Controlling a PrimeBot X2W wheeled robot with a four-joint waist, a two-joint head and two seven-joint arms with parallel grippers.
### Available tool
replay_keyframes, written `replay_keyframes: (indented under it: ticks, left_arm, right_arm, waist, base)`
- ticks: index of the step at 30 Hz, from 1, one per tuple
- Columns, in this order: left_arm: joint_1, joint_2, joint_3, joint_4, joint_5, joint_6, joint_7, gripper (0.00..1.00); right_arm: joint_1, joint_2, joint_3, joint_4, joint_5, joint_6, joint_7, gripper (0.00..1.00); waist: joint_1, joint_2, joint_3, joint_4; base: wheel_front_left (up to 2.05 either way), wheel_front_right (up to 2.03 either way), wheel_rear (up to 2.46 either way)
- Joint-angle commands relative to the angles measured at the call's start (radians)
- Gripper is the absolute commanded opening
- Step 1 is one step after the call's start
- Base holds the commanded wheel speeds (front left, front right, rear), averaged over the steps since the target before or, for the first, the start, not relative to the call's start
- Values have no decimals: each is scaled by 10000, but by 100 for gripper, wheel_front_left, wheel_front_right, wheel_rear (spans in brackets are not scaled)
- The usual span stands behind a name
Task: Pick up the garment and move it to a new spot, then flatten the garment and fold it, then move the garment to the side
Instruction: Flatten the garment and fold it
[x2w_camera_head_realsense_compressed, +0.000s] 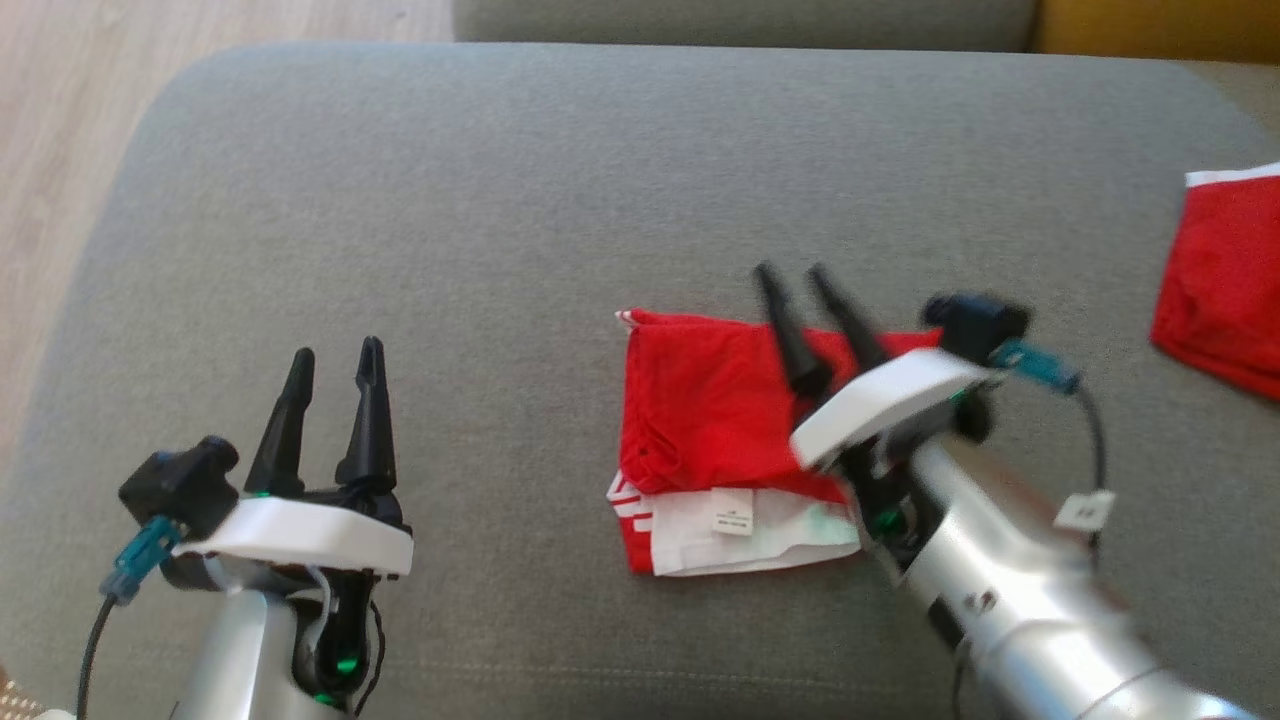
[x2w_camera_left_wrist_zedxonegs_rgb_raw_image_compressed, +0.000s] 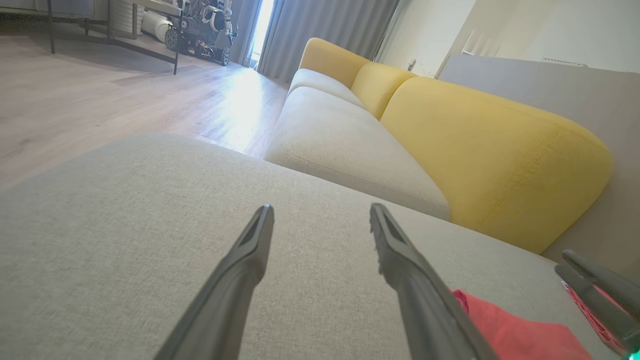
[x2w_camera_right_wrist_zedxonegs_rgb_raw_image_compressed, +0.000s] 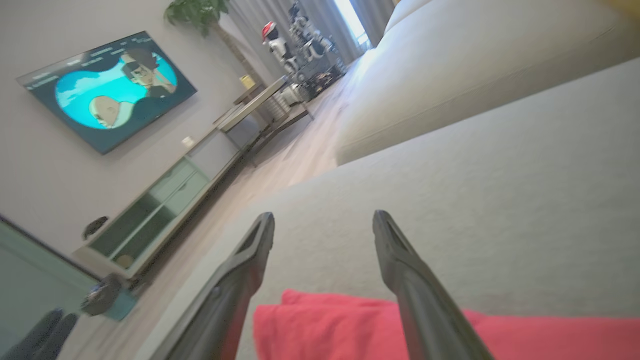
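Note:
The garment (x2w_camera_head_realsense_compressed: 715, 410) is red with a white band and a small label, folded into a rough square on the grey cushion (x2w_camera_head_realsense_compressed: 560, 170). My right gripper (x2w_camera_head_realsense_compressed: 795, 272) hovers over its right edge, fingers apart and empty; the red cloth (x2w_camera_right_wrist_zedxonegs_rgb_raw_image_compressed: 350, 325) lies under them in the right wrist view. My left gripper (x2w_camera_head_realsense_compressed: 335, 360) stands open and empty to the left, well apart from the garment. In the left wrist view its fingers (x2w_camera_left_wrist_zedxonegs_rgb_raw_image_compressed: 250, 255) spread over bare cushion, with the garment's red corner (x2w_camera_left_wrist_zedxonegs_rgb_raw_image_compressed: 505, 330) at lower right.
A second red and white cloth (x2w_camera_head_realsense_compressed: 1225, 280) lies at the cushion's right edge. Wooden floor (x2w_camera_head_realsense_compressed: 60, 150) runs past the left side. A yellow-backed sofa (x2w_camera_left_wrist_zedxonegs_rgb_raw_image_compressed: 480, 135) stands beyond the cushion. A television (x2w_camera_right_wrist_zedxonegs_rgb_raw_image_compressed: 107, 87) and low cabinet line the far wall.

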Motion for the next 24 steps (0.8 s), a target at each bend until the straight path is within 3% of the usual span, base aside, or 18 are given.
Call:
replay_keyframes:
  ticks: [1, 7, 15, 24]
  left_arm:
    - [-271, 87, 356, -399, 23, 22, -122, 100]
    - [-250, 87, 301, -782, -68, 31, -122, 100]
    - [-231, 87, 283, -1096, -736, 275, -122, 100]
    - [174, 87, 140, -1188, -376, 578, -122, 100]
  right_arm:
    - [-355, 139, -285, -80, -501, 35, -159, 100]
    - [-289, -523, -2403, 194, -3296, 35, -186, 100]
    - [1498, -1073, -5044, -1875, -6204, 35, -189, 100]
    - [3741, -426, -7008, -4366, -8547, 35, -190, 100]
  waist:
    - [0, 0, -96, -168]
    - [0, 0, -151, -493]
    - [0, 0, -297, -720]
    - [0, 0, -558, -885]
  base:
    - [0, 0, 0]
    - [0, 0, 0]
    - [0, 0, 0]
    - [0, 0, 0]
